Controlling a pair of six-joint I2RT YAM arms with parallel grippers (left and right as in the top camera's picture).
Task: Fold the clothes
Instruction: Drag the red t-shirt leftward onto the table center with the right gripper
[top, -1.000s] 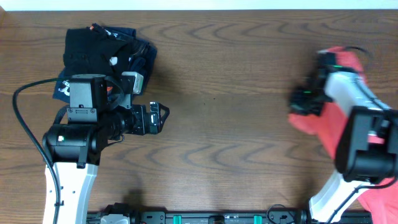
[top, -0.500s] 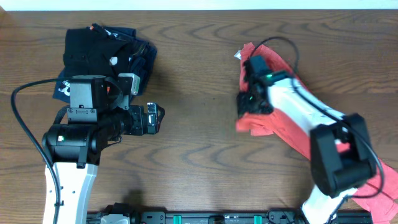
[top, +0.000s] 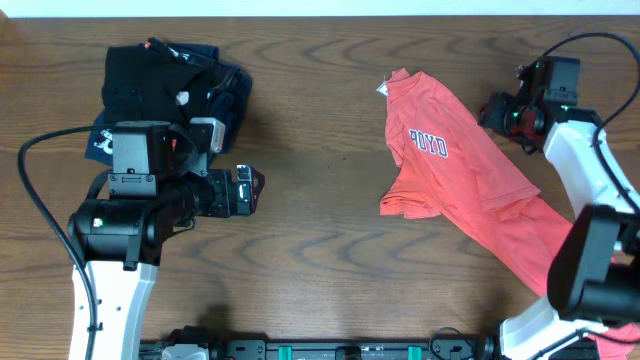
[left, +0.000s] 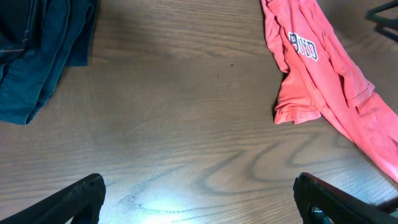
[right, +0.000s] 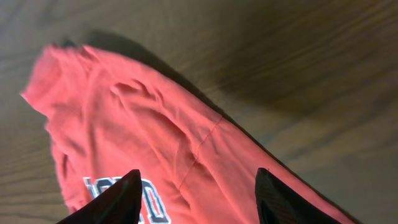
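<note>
**Shirt spread out, no fold made yet**

The coral-red T-shirt (top: 470, 180) lies right of centre on the table (top: 320, 250), rumpled and narrow; flattening and every fold remain, I judge; its long axis runs diagonally, neck toward the far left, hem toward the near right edge; the right gripper (right: 198, 190) is spread and empty, near the shirt's far side; the left gripper (top: 256, 190) is spread wide, well apart.
</note>
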